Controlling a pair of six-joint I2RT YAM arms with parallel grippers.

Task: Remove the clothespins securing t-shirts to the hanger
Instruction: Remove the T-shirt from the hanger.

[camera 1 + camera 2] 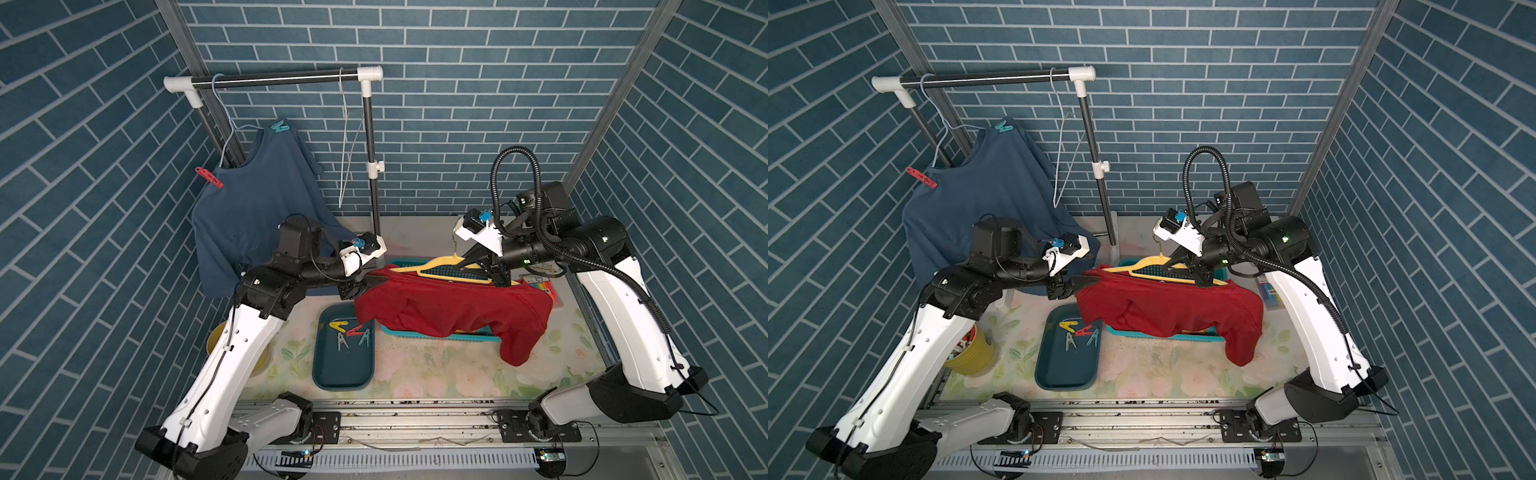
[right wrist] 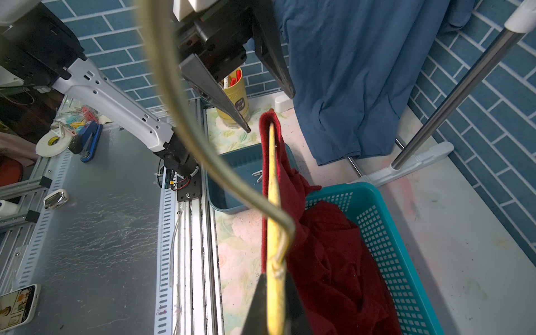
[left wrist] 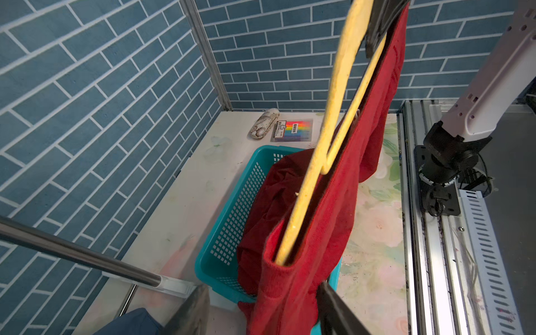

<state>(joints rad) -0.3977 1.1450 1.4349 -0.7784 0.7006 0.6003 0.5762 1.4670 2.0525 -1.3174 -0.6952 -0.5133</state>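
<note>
Left claw (image 1: 375,283): open, jaws spread to either side of the end of the red t-shirt (image 1: 449,309); the right wrist view shows gaps between jaws and cloth.
Right claw (image 1: 500,281): closed on the yellow hanger (image 1: 440,264) that carries the red t-shirt.
Red t-shirt: stretched between the two claws, its body drooping below them onto the teal basket (image 3: 232,220).
Teal basket: on the surface (image 1: 436,374), beneath the right claw.
Dark tray (image 1: 343,370): on the surface, below the left claw and nearer the robot's base.
Loose clothespins: yellow clothespin (image 1: 338,323), red clothespin (image 1: 354,331), grey-white clothespin (image 1: 343,342) and teal clothespin (image 1: 365,337) lie together in the tray's end closest to the left claw.
Blue t-shirt (image 1: 249,216): hangs from the rack (image 1: 274,79), behind the left claw, on the side away from the right claw.
Pinned clothespins: a teal clip (image 1: 279,127) and a red clip (image 1: 209,178) sit on the blue t-shirt's two shoulders, well above the left claw.
</note>
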